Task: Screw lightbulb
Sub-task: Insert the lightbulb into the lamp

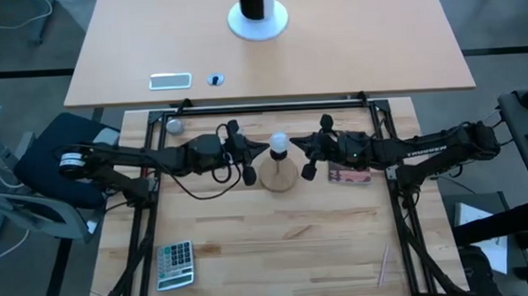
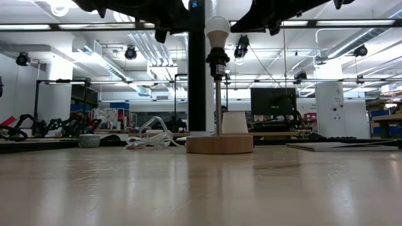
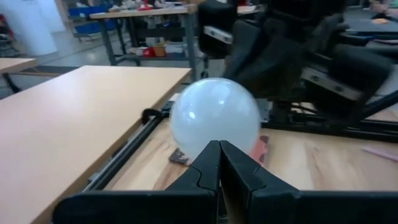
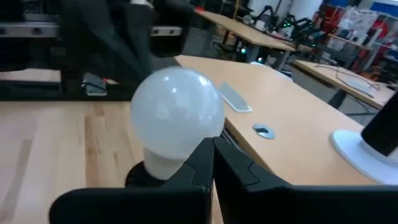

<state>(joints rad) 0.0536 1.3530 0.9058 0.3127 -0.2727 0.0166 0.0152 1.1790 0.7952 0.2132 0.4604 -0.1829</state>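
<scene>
The white frosted lightbulb (image 1: 279, 144) stands upright in the black socket (image 2: 218, 61) on a thin rod above the round wooden disc stand (image 2: 219, 144), mid-table. My left gripper (image 1: 264, 149) reaches in level from the table's left, its shut fingertips (image 3: 219, 149) right at the globe (image 3: 214, 118). From the right, my right gripper (image 1: 295, 146) comes in level and shut, its fingertips (image 4: 213, 146) beside the bulb's globe. My left gripper has its shut tips against the lower part of the globe (image 3: 211, 134), coming level from the table's left; whether they touch it I cannot tell. My right gripper has its shut tips beside the bulb's globe, level from the right; touch cannot be told either.
A calculator (image 1: 174, 263) lies near the front left. At the far left corner rests a small grey ball (image 1: 174, 126). Under the right arm is a reddish packet (image 1: 348, 173), and a thin stick (image 1: 384, 263) lies at the front right. The desk beyond carries a white-based post (image 1: 258, 19).
</scene>
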